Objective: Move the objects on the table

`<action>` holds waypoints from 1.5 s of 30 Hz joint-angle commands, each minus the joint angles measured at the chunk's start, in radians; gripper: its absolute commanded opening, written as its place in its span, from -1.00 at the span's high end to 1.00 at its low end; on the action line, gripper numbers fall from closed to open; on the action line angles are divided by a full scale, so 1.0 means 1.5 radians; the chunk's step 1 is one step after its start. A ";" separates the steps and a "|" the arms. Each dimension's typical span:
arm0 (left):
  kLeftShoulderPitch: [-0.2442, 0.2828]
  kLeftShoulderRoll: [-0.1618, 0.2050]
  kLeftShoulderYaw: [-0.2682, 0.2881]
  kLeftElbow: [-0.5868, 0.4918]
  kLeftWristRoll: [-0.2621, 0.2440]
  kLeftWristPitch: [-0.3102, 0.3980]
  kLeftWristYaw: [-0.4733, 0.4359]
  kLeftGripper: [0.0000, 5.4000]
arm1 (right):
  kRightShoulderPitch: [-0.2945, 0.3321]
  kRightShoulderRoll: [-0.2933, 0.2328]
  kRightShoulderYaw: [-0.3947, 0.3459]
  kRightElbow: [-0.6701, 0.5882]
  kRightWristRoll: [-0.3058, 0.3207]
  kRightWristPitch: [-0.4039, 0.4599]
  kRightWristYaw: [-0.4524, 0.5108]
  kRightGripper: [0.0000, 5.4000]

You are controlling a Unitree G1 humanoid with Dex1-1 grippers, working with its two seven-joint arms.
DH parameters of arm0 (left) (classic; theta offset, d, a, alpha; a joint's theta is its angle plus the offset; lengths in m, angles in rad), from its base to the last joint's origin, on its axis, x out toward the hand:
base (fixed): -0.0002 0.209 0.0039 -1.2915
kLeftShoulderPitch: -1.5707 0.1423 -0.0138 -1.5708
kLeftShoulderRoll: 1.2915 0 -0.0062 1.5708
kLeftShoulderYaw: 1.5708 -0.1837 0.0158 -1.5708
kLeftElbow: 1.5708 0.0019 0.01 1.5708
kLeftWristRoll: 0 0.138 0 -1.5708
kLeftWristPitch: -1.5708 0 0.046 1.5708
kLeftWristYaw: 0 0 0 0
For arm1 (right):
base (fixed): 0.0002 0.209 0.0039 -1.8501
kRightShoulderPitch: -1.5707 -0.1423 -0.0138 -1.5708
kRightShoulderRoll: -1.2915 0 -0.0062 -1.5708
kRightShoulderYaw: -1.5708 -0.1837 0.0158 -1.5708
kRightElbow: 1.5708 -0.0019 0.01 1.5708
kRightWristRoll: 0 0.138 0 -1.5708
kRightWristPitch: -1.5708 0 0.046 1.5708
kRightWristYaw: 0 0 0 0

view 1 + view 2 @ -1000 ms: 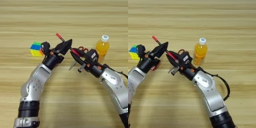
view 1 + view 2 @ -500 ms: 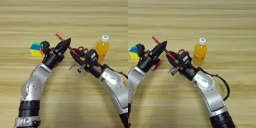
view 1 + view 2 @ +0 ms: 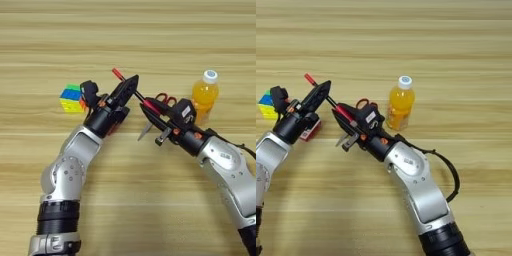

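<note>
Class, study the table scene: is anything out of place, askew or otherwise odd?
Yes: the red pen is off the table, slanting in mid-air, with both the left pincer and right pincer at it. The orange bottle stands upright; nothing is spilled.

**Count of things on and above the table**

One table (image 3: 128,30) of light wood carries everything.

One puzzle cube (image 3: 72,99) in several colours.

One orange drink bottle (image 3: 205,95) with a white cap.

One red pen (image 3: 131,88), its tip showing red at the far end.

One pair of scissors (image 3: 161,100) with red handles, partly hidden behind an arm.

One red-and-white card (image 3: 310,131), only part of it showing beside an arm.

Two robot arms, one to each side, and so two grippers: one left gripper (image 3: 129,90) and one right gripper (image 3: 149,111).

That makes five loose items in all, one of each kind, none doubled.
</note>
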State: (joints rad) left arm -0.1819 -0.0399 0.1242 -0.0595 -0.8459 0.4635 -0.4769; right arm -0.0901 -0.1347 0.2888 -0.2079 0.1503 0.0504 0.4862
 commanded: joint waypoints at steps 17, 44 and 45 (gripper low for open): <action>0.002 0.002 0.006 -0.003 -0.013 0.010 0.007 0.82 | -0.009 0.002 -0.003 0.000 -0.001 -0.001 -0.003 0.73; -0.003 0.006 0.014 0.012 -0.007 0.008 0.011 0.87 | -0.010 0.006 -0.004 0.004 -0.001 0.002 -0.005 0.08; -0.004 0.008 0.015 0.015 -0.005 0.005 0.011 0.87 | -0.011 0.006 -0.005 0.004 -0.001 0.002 -0.005 0.04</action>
State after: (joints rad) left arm -0.1810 -0.0341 0.1431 -0.0500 -0.8697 0.4700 -0.4696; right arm -0.0916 -0.1291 0.2864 -0.1987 0.1483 0.0519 0.4815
